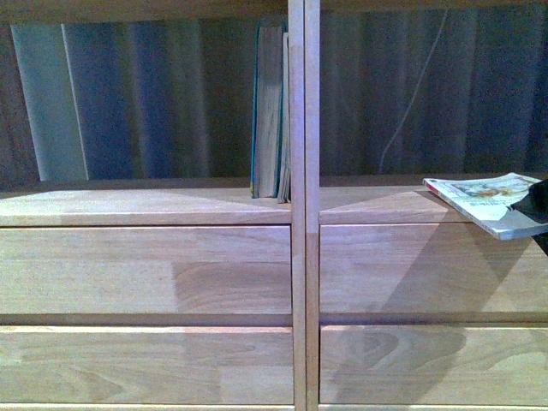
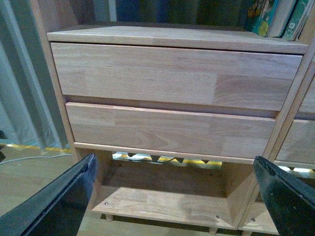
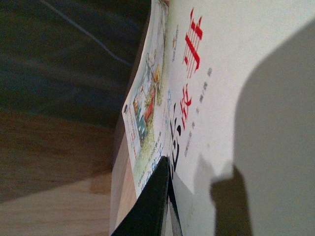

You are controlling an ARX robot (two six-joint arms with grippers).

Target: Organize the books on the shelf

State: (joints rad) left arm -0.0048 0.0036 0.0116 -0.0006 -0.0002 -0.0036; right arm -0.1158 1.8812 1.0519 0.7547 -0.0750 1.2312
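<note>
The shelf [image 1: 298, 257] is light wood with two columns and plain drawer fronts. A few slim teal-edged grey books [image 1: 270, 111] stand upright in its left bay against the centre divider. My right gripper [image 1: 533, 205] is shut on the white-covered paperback book [image 1: 484, 201], held nearly flat over the right bay's ledge at the frame's right edge. In the right wrist view the book's white cover [image 3: 221, 98] with red print fills the right of the frame, a dark finger [image 3: 147, 206] clamped on it. My left gripper [image 2: 174, 196] is open and empty, low before the left column's drawers [image 2: 172, 73].
Grey-blue curtains [image 1: 128, 94] and a white cable [image 1: 411, 103] show behind the open-backed shelf. The shelf's bottom board [image 2: 162, 201] and peg legs sit above a wooden floor [image 2: 29, 172]. Colourful book covers [image 2: 275, 17] show at the left wrist view's upper right.
</note>
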